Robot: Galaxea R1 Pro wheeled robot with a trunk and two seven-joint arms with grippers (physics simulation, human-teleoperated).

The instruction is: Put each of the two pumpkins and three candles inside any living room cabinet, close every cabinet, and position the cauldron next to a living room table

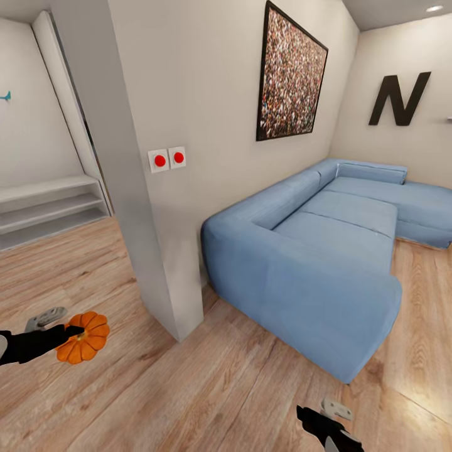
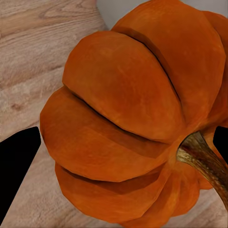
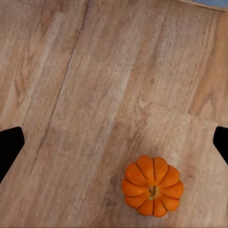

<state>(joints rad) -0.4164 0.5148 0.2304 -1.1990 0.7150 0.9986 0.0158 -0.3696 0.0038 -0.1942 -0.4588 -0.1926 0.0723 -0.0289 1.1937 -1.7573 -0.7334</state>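
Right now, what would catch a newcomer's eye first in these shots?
The big blue sectional sofa along the wall at the head view's right, with a speckled framed picture above it and a black letter N on the far wall. Next, the orange pumpkin held in the left gripper low at the left, above the wood floor. The right wrist view shows a second pumpkin lying on the planks, stem up.

Right claw (image 1: pixel 331 419) cut by lower edge, stance unclear.
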